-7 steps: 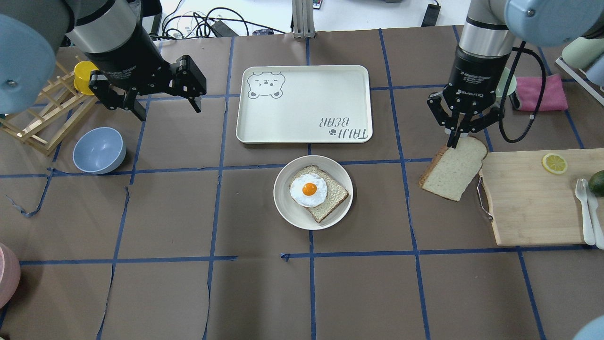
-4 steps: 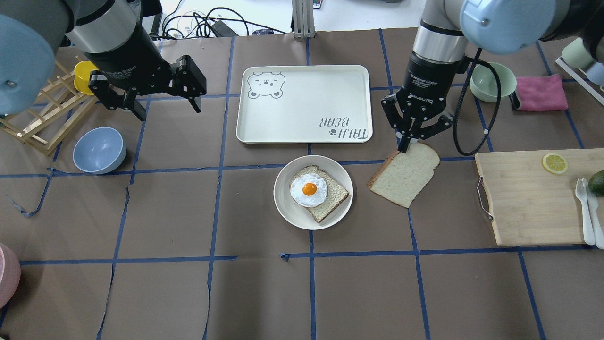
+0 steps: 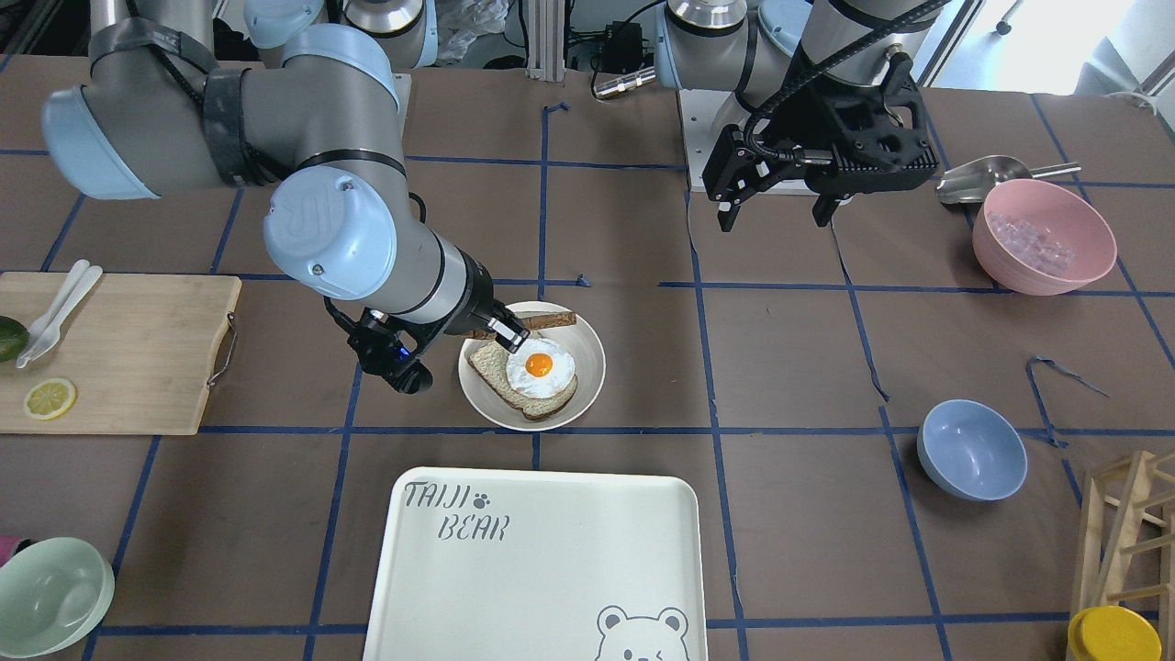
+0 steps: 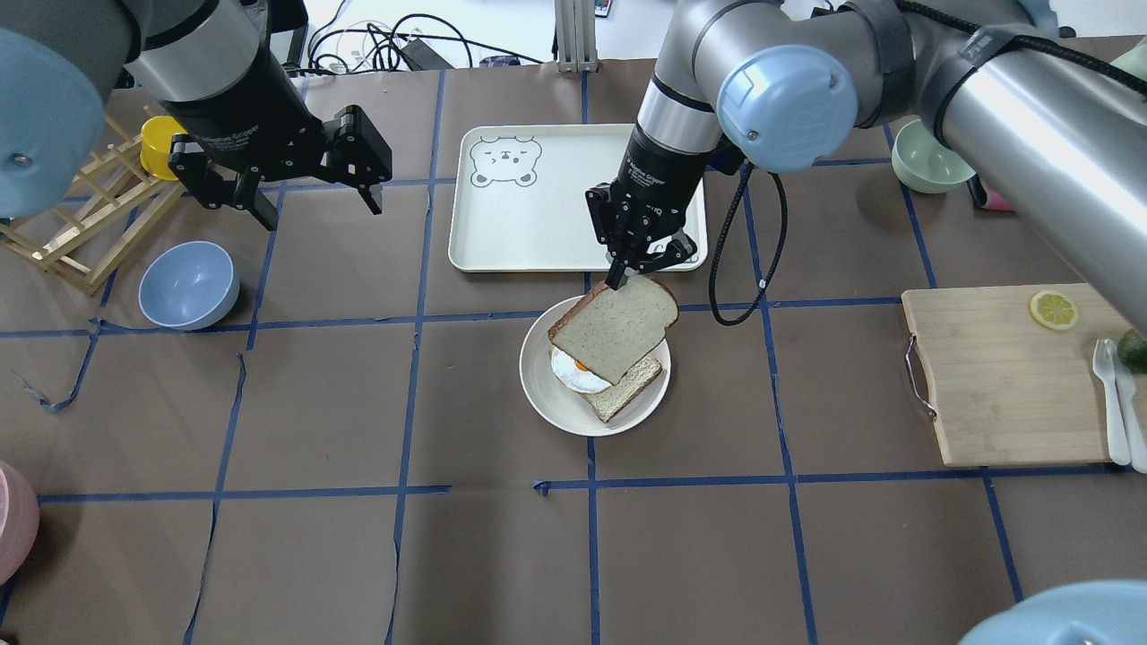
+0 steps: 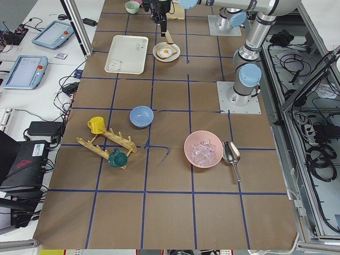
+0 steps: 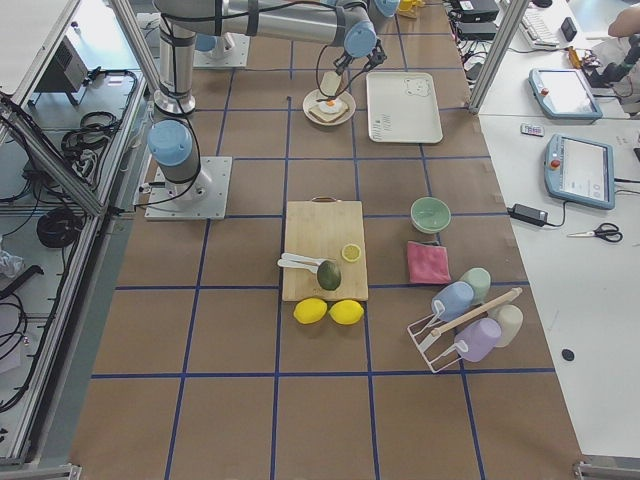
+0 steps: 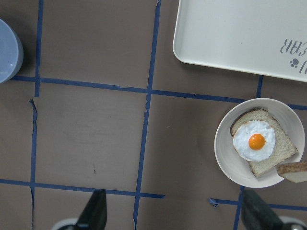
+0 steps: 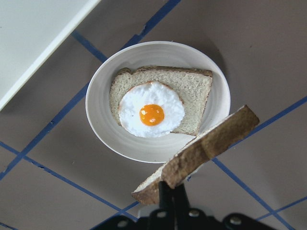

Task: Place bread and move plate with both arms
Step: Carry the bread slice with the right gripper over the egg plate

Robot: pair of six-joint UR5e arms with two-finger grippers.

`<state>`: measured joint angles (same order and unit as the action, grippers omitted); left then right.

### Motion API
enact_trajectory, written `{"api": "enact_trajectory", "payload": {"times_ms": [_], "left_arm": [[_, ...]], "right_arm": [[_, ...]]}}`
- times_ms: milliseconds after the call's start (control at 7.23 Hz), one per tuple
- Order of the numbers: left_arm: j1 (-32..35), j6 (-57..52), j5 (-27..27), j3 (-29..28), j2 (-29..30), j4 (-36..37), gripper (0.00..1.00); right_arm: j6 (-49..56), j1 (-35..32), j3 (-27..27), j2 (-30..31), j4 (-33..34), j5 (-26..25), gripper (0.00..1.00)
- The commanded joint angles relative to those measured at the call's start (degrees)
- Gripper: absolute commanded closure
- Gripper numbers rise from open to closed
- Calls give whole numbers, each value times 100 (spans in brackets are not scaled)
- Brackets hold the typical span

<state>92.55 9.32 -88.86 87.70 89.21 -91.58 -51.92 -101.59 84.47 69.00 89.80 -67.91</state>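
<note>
Brown-crusted and pale, the bread (image 4: 614, 329) hung from the right jaws, which were clamped together on one crust edge, the slice tilting down and away from them above the plate (image 4: 544, 405). From overhead it hid most of the fried egg and half of the egg slice (image 4: 630, 394) lying on the plate beneath. The right wrist camera showed what that view could not: the bread nearly edge-on and raised clear, with open air between it and the egg (image 8: 151, 114). The front-facing camera likewise showed the egg fully uncovered, the held slice appearing only as a thin brown strip over the plate's far rim. The right arm (image 4: 780, 98) reached in across the corner of the bear-printed tray (image 4: 538, 202), wrist pointing steeply down, so the tray lay just behind its jaws. The left arm (image 4: 215, 81) hung well off to the side, its jaws spread wide apart over the brown worktop (image 4: 340, 403); its wrist camera saw the plate far off to one side of them. A blue bowl (image 4: 188, 285) sat near the left jaws, and a wooden cutting board (image 4: 1004, 394) with a lemon slice (image 4: 1053, 310) lay well away from the right jaws.
</note>
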Motion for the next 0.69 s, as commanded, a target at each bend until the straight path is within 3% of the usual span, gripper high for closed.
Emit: {"api": "enact_trajectory", "payload": {"times_ms": [0, 553], "left_arm": [[-9, 0, -9, -7, 0, 0, 0], [-9, -9, -9, -7, 18, 9, 0]], "right_arm": [[-47, -19, 43, -211, 117, 173, 100], [-64, 33, 113, -448, 117, 401, 100]]}}
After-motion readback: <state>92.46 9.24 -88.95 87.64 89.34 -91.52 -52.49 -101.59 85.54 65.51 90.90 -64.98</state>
